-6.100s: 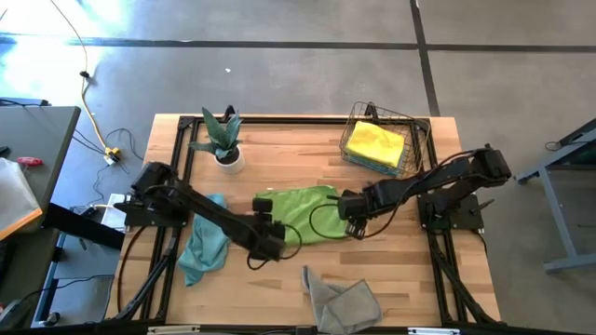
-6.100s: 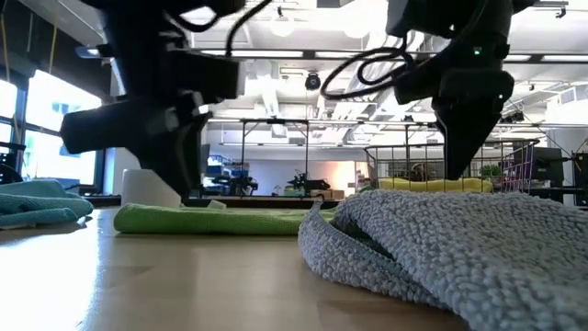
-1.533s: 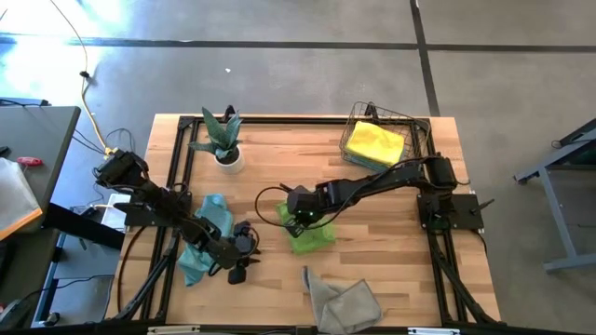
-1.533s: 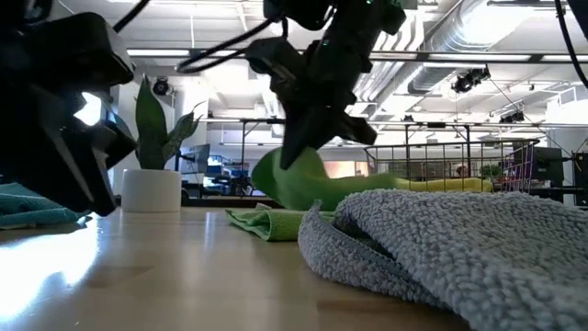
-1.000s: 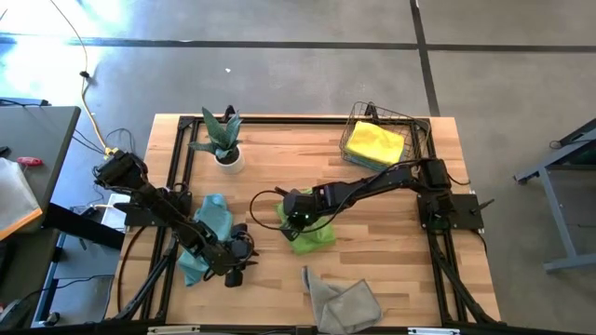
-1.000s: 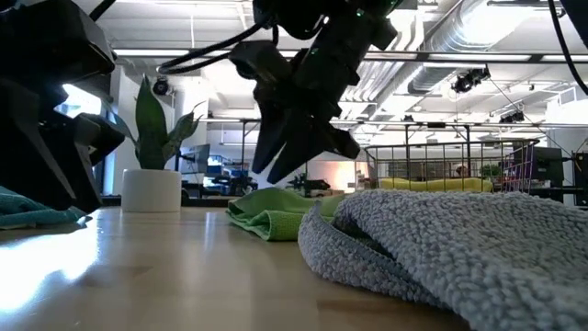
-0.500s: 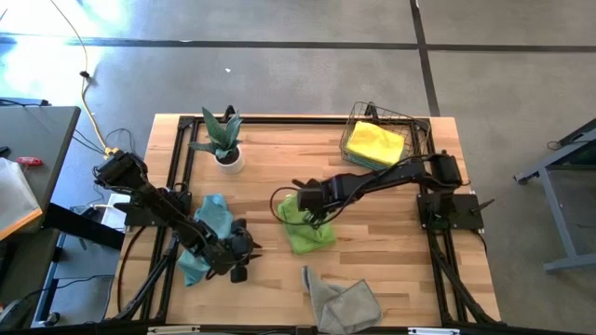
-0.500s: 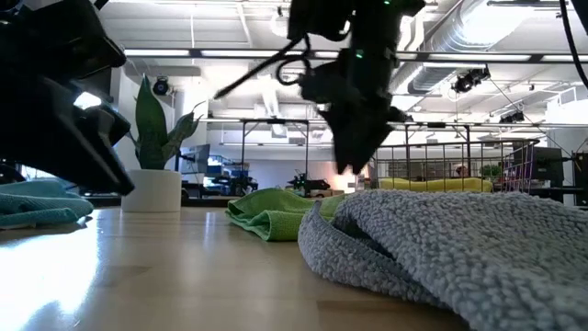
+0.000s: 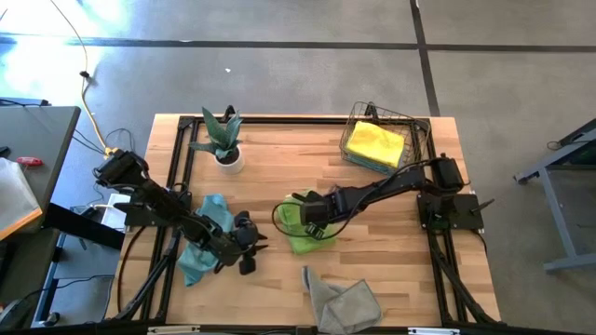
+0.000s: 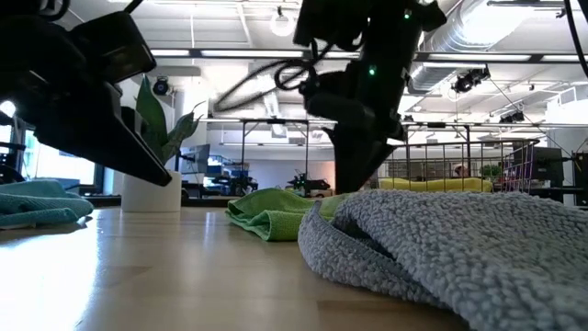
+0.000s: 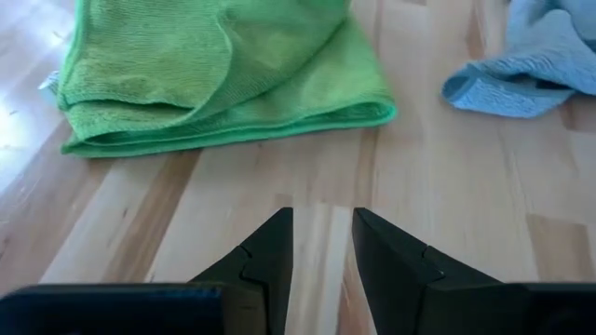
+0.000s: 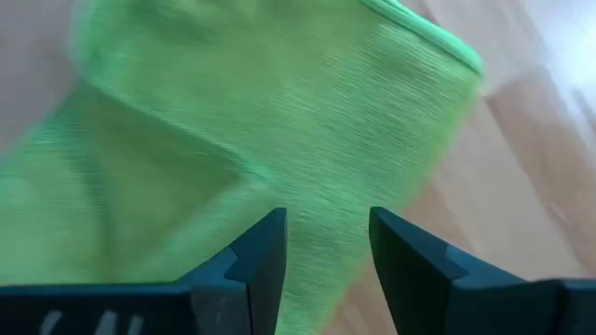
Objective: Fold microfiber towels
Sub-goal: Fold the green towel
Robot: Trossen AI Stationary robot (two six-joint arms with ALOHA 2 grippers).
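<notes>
A lime green towel lies folded in several layers near the table's middle; the low view shows it flat on the wood. My right gripper is open, pointing steeply down over the towel's far part, with nothing between its fingers. My left gripper is open and empty, low over bare wood left of the green towel. A teal towel lies crumpled at the left. A grey towel lies rumpled at the near edge. My right gripper hovers over or rests on the green towel's top layer, fingers coming from above; the grey towel hides its fingertips in the low view, so I cannot tell whether they touch the cloth.
A copper wire basket at the far right holds a yellow towel on top of a teal one. A potted plant stands at the far left. Bare wood lies between the green towel and the table's right edge.
My right gripper has moved from the green towel's left part toward the table's right across its top, turning and tipping more steeply down. The green towel has been folded smaller on the table. My left gripper has drifted a little toward the green towel and turned.
</notes>
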